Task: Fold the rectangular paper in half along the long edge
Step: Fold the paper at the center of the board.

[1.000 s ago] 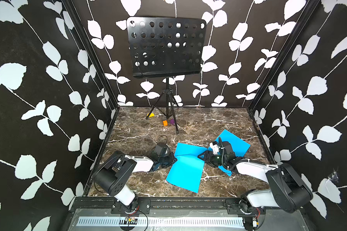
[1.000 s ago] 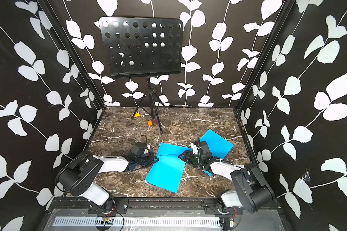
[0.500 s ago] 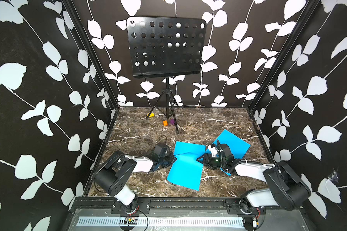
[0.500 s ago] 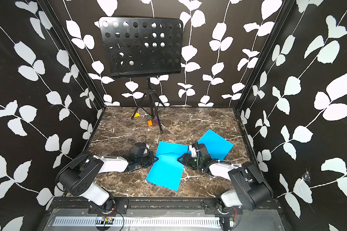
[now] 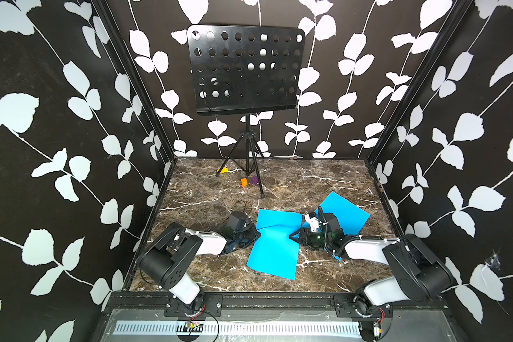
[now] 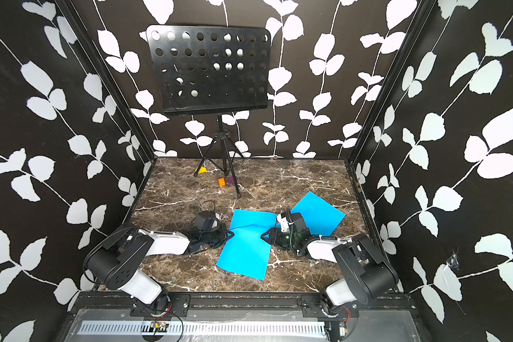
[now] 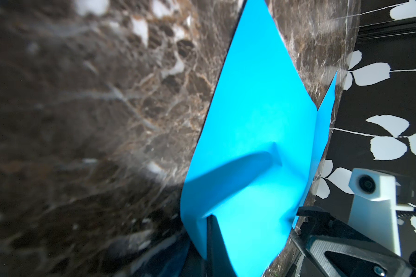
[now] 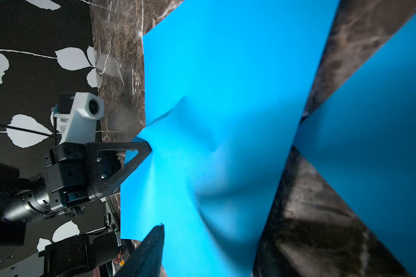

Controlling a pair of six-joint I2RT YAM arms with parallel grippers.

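Pinching the paper (image 5: pixel 274 248) by its left edge, your left gripper (image 8: pixel 148 147) was clamped shut; your right gripper (image 5: pixel 292 237) sat at the opposite edge, grip unclear.

the right gripper (image 5: pixel 292 237) hides part of the far blue sheet (image 5: pixel 350 213); its opening is unclear.

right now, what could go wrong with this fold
The blue paper is buckled between the left gripper, shut on its edge, and the right gripper; pushing closer may set a crooked crease. The second blue sheet lies under the right arm and could get dragged.
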